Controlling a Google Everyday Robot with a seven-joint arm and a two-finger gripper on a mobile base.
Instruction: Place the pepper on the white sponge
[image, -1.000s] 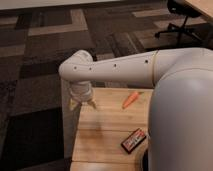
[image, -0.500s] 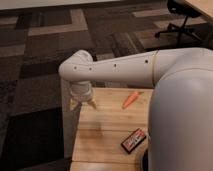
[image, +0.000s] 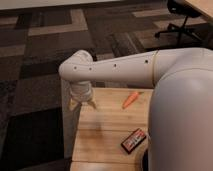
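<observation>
Over the table (image: 107, 125) left edge: gripper (image: 83, 104) hangs, fingers (image: 93, 103) spread, holding nothing. At its 3 o'clock, apart, lies the pepper (image: 130, 99); packet (image: 133, 140) at 5 o'clock.

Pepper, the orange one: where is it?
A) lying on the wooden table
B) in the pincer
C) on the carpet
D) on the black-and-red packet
A: the pepper lies on the wooden table, apart from the open pincer at the table's edge.
</observation>
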